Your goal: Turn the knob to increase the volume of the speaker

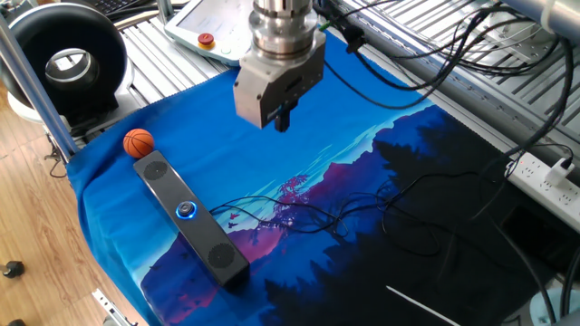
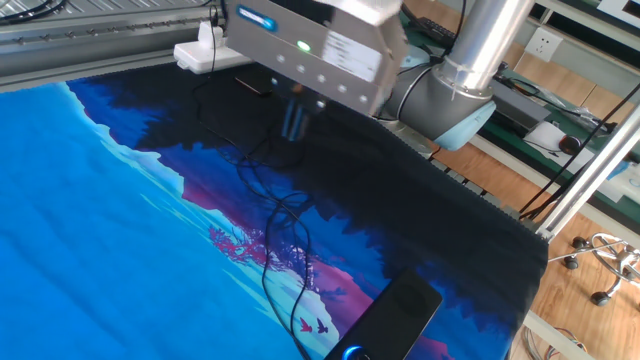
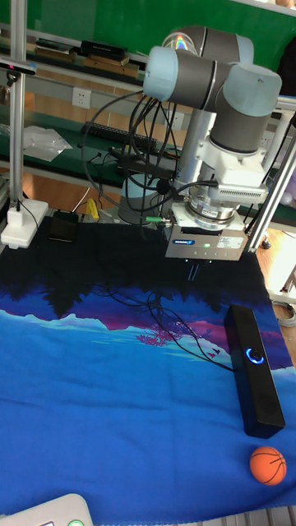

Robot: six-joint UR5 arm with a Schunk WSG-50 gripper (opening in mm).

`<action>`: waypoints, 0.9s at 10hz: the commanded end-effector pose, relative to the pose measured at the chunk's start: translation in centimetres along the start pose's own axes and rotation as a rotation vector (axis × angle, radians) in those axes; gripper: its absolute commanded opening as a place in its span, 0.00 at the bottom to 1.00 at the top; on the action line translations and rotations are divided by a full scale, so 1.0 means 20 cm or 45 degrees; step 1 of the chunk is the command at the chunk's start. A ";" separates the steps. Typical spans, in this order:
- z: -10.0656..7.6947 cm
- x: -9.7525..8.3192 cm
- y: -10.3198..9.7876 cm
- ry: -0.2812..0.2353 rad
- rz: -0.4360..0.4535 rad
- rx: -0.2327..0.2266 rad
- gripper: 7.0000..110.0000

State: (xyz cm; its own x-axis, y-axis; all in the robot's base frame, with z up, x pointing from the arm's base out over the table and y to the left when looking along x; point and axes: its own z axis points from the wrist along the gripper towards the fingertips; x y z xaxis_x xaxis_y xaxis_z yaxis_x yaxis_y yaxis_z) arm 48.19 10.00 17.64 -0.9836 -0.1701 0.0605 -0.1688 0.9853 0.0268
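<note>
Above the blue cloth (image 1: 272, 163), gripper (image 1: 283, 119) fingers close together, empty, well apart from speaker (image 1: 191, 220), knob (image 1: 186, 210) lit blue

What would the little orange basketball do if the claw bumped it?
The small orange basketball is round, so it would probably roll across the blue printed cloth. It sits right by the long black speaker bar, which might stop it on that side. It looks light.

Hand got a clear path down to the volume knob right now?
Probably yes. The hand hangs above the cloth, well off from the speaker, holding nothing. The knob sits uncovered on the bar's top face; the basketball is off at one end and the cable runs alongside, not over it.
</note>
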 end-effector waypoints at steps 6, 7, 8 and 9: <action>-0.02 0.05 -0.04 0.074 -0.108 0.004 0.00; -0.01 0.02 -0.05 0.050 -0.115 0.001 0.00; 0.00 -0.01 -0.06 0.024 -0.121 0.009 0.00; 0.00 -0.03 -0.06 0.004 -0.129 0.010 0.00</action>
State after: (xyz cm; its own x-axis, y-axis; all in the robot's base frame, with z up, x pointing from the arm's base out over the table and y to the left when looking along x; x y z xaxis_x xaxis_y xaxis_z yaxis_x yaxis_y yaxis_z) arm 48.04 8.83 17.66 -0.9633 -0.2522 0.0923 -0.2514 0.9677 0.0204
